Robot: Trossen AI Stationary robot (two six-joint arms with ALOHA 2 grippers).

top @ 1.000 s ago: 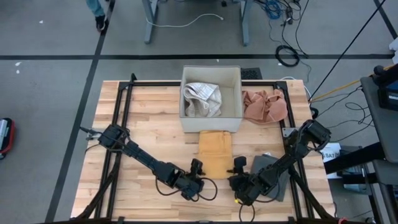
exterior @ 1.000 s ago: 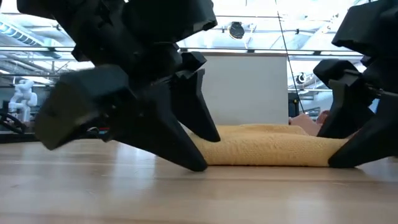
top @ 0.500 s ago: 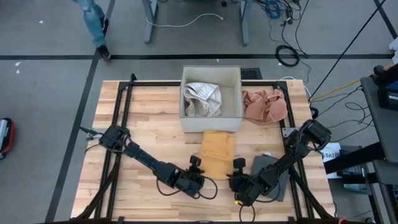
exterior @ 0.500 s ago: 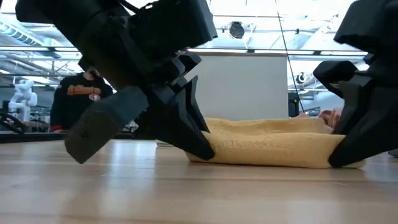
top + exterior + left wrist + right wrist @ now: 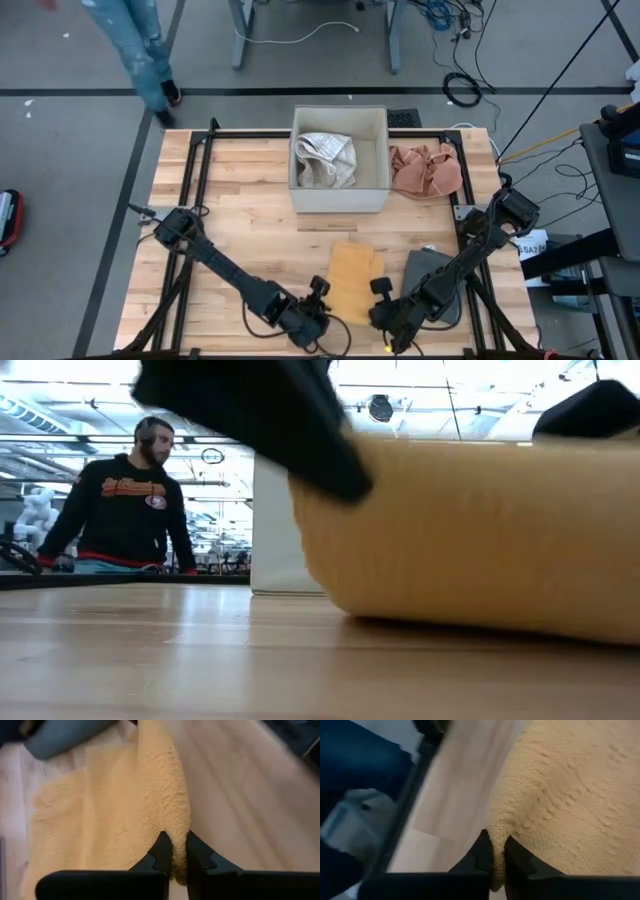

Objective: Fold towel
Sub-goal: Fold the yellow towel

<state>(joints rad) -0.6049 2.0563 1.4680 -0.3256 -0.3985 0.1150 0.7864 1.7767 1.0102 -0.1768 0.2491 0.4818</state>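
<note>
Two thin pinches, left gripper (image 5: 174, 854) and right gripper (image 5: 498, 851), each clamp a near corner of the yellow towel (image 5: 355, 282) at the table's (image 5: 240, 190) front edge; an uneven pull risks a slip or skewed fold

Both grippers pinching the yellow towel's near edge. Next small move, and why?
Probably bring that edge toward the table's front, away from the box. The left gripper and right gripper are each shut on a near corner of the yellow towel, whose held part hangs raised off the table, so the fold is not yet made.
</note>
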